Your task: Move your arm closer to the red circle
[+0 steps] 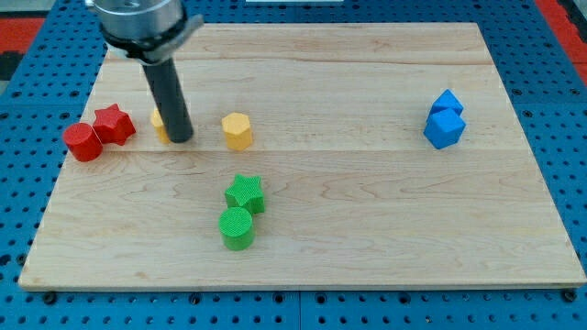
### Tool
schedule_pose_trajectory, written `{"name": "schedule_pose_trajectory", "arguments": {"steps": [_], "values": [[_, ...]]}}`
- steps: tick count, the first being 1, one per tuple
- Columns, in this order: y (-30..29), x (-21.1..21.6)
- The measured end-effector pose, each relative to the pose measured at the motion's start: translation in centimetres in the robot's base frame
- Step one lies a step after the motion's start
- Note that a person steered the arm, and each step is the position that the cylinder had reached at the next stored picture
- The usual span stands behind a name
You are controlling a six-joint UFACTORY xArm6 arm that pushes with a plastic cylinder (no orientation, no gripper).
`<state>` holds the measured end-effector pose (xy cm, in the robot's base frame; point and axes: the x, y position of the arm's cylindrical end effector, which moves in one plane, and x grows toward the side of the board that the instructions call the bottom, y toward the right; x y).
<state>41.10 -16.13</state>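
Observation:
The red circle (83, 142) is a short red cylinder at the board's left edge. It touches a red star (114, 123) just to its upper right. My tip (181, 139) stands on the board to the right of the red star, about a hand's width right of the red circle. A yellow block (160, 126) sits right behind the rod and is mostly hidden by it. A yellow hexagon (238, 131) lies to the right of my tip.
A green star (245, 193) and a green circle (237, 227) touch each other below the yellow hexagon. Two blue blocks (445, 120) sit together at the view's right. The wooden board (367, 238) lies on a blue pegboard.

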Motion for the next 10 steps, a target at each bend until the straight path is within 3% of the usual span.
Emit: {"name": "schedule_pose_trajectory", "arguments": {"steps": [1, 2, 4, 5, 6, 9, 10], "values": [[-1.4, -0.3], [-2.6, 4.8], [-7.7, 10.7], [-13.7, 10.7], [-14.4, 10.4], [-13.8, 4.6], [-10.4, 4.1]]}}
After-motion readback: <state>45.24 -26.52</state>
